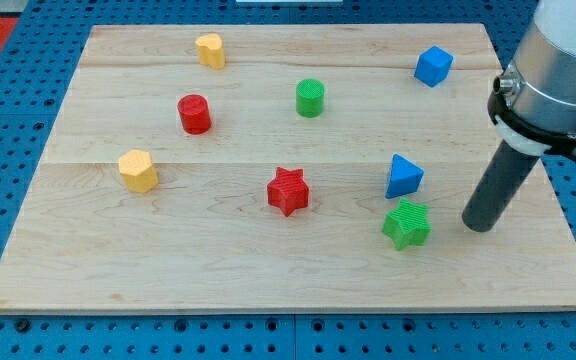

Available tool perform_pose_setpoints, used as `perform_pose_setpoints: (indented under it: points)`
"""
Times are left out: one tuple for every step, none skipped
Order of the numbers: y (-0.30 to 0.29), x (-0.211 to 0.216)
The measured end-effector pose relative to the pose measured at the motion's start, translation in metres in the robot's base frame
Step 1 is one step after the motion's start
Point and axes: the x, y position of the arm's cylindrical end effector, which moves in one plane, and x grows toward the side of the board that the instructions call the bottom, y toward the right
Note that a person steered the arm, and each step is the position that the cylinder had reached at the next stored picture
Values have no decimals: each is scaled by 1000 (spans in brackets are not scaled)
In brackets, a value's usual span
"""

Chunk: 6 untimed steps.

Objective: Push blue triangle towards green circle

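Note:
The blue triangle (403, 177) lies on the wooden board (148, 270) at the view's right of centre. The green circle (310, 97) stands up and to the left of it, near the view's top middle. My tip (479, 223) rests on the board to the right of the blue triangle and slightly below it, with a clear gap between them. The green star (407, 223) sits just below the blue triangle, to the left of my tip.
A red star (288, 191) lies left of the blue triangle. A red cylinder (195, 113) and a yellow hexagon (138, 170) stand at the left. A yellow block (210, 49) is at the top left, a blue cube (433, 66) at the top right.

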Motion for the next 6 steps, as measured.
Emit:
perform_pose_setpoints:
  points:
    - [-39,-31]
    - [-67,-43]
    - [-94,-56]
    - [-114,-84]
    - [-139,-95]
    - [-162,-105]
